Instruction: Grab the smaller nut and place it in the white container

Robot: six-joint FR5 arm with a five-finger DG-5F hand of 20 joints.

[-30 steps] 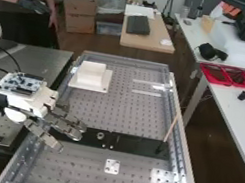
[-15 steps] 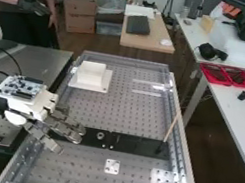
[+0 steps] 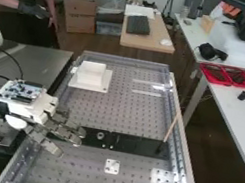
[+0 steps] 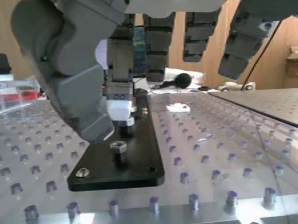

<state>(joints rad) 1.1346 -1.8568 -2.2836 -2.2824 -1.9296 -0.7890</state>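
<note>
Pre-grasp stage: hand open at the plate, nut not picked

I find the hand (image 3: 35,109) at the left end of the black plate (image 3: 139,145), its fingers relaxed and spread, its thumb (image 4: 78,92) apart from them, nothing pinched. In the wrist view a six-sided nut (image 4: 118,146) sits on a short upright post on the plate, just beside the thumb's tip; I take it for the smaller nut, though I cannot confirm this by comparison. A second metal piece (image 4: 127,121) lies beyond it, partly behind a white fingertip (image 4: 120,110).

I judge the step in hand to be lining up for the grasp. Next I need to bring thumb and fingers down on opposite sides of the nut, close gently, and lift straight so that it clears the post. Closing off-centre could tip or flick it away.

The wrist view gives me the nut's shape, its post and a flat screw (image 4: 82,172) near the plate's end. The high view gives me the destination: the white container (image 3: 91,74), well apart from the plate, towards the bench's far end.
</note>
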